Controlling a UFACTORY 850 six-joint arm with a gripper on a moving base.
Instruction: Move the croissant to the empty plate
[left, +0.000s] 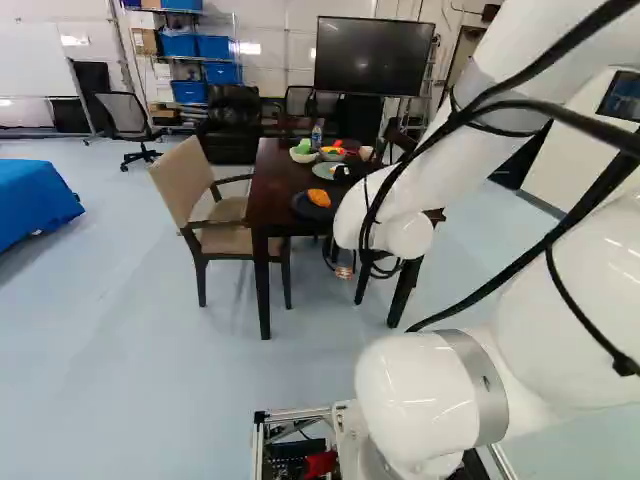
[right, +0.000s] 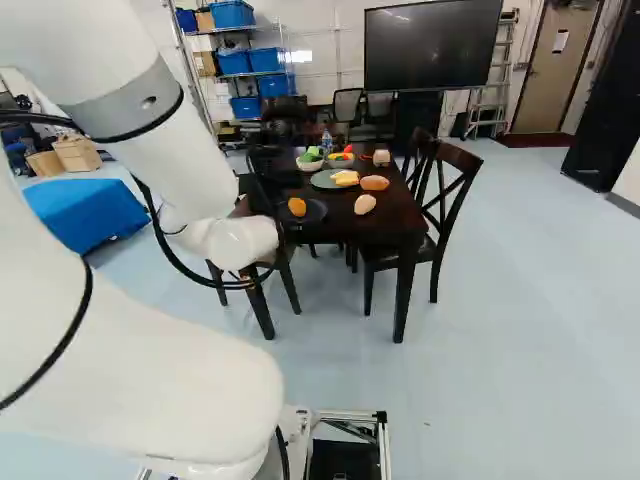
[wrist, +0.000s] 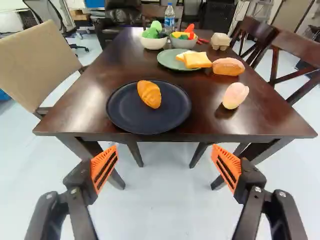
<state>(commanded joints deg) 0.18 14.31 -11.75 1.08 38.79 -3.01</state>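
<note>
Hanging just short of the counter's (wrist: 205, 117) near edge, the claw (left: 343, 271) is out front of the arm (left: 432, 385). Per wrist view, claw (wrist: 164, 162) is wide open, orange pads (wrist: 104, 167) well apart. Croissant (wrist: 149, 94) sits on the dark plate (wrist: 175, 112), on its far half; that plate's near the counter's near edge, left of ctr.

Pink-white oval (wrist: 235, 95) lies to the right of dark plate, apart from it. Farther: green plate (wrist: 167, 61) w/ bread slices (wrist: 197, 60) on it, roll (wrist: 228, 66) near its right side. Beyond, white bowl (wrist: 153, 43) w/ green pcs & gray bowl (wrist: 184, 43) w/ yellow, green & red pcs stand side by side, bottle (wrist: 169, 19) just behind, approx. btwn them. Small tan thing (wrist: 220, 41) at far right.

Tan chair (wrist: 37, 62) at counter's left, dark chairs (wrist: 295, 55) at its right. TV (right: 430, 45) + shelf (right: 240, 50) w/ blue bins (right: 236, 62) at far end of rm.
</note>
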